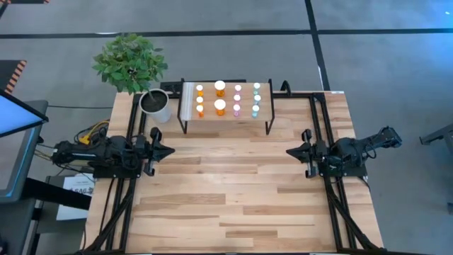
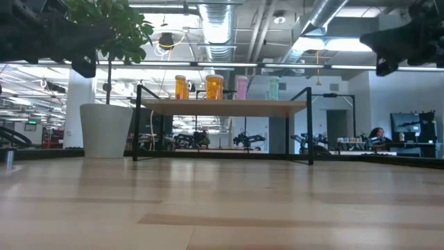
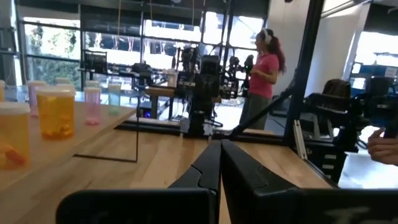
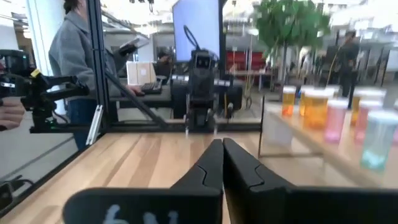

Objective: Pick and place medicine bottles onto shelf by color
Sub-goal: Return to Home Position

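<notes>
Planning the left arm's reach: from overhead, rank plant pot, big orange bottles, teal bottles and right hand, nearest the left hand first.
Left hand:
1. Plant pot, far-left corner.
2. Big orange bottles, centre rear.
3. Teal bottles, right of those.
4. Right hand, opposite.

A leafy plant (image 1: 130,61) in a white pot (image 1: 156,106) stands on the wooden table (image 1: 233,198) at its corner.

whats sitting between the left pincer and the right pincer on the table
Nothing: in the high view only bare table planks lie between the left pincer and the right pincer. The shelf stands farther back, outside that stretch.
</notes>
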Controlling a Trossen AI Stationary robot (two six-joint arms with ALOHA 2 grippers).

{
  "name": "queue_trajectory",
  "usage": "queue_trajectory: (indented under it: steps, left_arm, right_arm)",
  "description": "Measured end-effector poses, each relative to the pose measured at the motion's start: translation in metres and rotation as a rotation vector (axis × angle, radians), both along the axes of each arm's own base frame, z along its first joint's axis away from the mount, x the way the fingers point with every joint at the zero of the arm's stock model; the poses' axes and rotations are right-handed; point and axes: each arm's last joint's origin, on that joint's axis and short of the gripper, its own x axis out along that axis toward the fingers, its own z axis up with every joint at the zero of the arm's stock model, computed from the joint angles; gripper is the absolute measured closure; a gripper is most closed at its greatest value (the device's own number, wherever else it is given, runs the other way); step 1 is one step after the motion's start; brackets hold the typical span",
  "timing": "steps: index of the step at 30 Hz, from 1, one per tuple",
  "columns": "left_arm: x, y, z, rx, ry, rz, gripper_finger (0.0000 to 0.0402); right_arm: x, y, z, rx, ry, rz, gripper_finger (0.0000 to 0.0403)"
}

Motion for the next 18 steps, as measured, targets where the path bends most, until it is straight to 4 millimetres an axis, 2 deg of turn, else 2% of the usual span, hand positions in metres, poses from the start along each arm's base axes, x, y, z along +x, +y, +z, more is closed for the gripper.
queue_trajectory:
  steps: [5, 10, 18]
  left_arm:
    - [0.0001, -0.0001, -0.0009, 0.019, 0.008, 0.001, 0.0402]
    - [0.0002, 0.0004, -0.0012, 0.009, 0.011, 0.018, 0.0402]
    - [0.0010, 0.0017, -0.0105, 0.020, 0.118, 0.062, 0.0402]
  right_arm:
    - [0.0010, 0.0003, -0.0074, 0.094, 0.069, 0.016, 0.0364]
    - [0.0012, 0.0004, -0.0096, 0.085, 0.091, 0.014, 0.0357]
    - [0.0013, 0.0004, -0.0105, 0.082, 0.099, 0.014, 0.0356]
